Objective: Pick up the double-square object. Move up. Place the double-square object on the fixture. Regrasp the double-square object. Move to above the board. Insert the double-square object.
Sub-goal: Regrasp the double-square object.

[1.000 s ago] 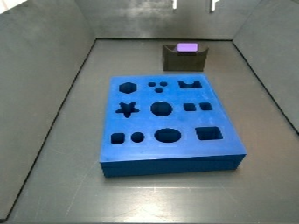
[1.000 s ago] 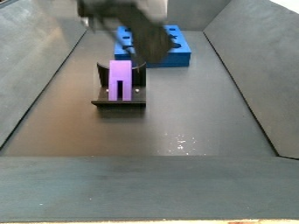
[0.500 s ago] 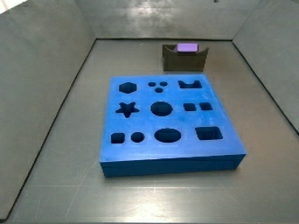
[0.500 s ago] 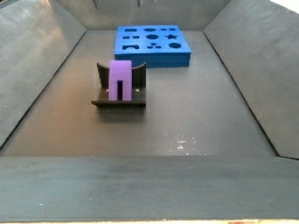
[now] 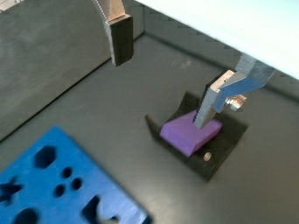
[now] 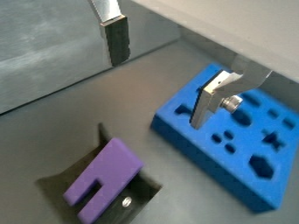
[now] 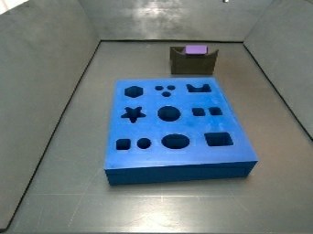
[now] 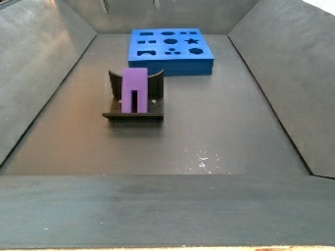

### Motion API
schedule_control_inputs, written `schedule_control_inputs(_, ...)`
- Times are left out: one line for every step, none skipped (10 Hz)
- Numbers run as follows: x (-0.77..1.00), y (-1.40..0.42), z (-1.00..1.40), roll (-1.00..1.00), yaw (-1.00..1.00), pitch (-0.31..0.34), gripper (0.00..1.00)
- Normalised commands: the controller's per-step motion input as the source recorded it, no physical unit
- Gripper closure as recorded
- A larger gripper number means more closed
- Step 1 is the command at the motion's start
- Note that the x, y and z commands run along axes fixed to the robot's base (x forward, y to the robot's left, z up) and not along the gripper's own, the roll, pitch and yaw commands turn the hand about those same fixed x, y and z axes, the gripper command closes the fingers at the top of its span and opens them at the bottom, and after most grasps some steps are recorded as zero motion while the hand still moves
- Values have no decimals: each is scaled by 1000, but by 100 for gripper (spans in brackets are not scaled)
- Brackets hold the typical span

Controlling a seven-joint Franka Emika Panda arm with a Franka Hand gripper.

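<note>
Arm out of both side views — piece parked on the fixture.
Your gripper [image 5: 176,66] hangs high with jaws wide apart and empty; the double-square object [image 8: 135,88] stands in the fixture [image 8: 133,113], the board [image 7: 175,123] well apart — regrasp comes next, I judge.

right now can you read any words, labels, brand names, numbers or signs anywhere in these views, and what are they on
None: no readable text in any view.
Large flat bright-blue board: only dark shaped cut-outs, no print.
Small light-purple plastic block: plain, standing in the dark notched fixture.
Claw: bare silver fingers with dark pads, open and empty, in both wrist views; no markings visible.
Grey floor and walls: unmarked.
</note>
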Motion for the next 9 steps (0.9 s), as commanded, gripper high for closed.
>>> schedule_control_inputs(-38, -23, 10, 1000, 48, 6, 0)
schedule_control_inputs(-29, -25, 3, 1000, 49, 0, 0)
schedule_control_inputs(-27, -24, 1, 1000, 50, -3, 0)
schedule_control_inputs(-26, -23, 3, 1000, 51, -4, 0)
schedule_control_inputs(-18, -20, 12, 1000, 53, 0, 0)
schedule_control_inputs(-13, -22, 13, 1000, 53, 3, 0)
schedule_control_inputs(7, -24, 2, 1000, 55, 8, 0)
schedule_control_inputs(19, -23, -5, 1000, 57, 14, 0)
schedule_control_inputs(36, -28, -6, 1000, 60, 25, 0)
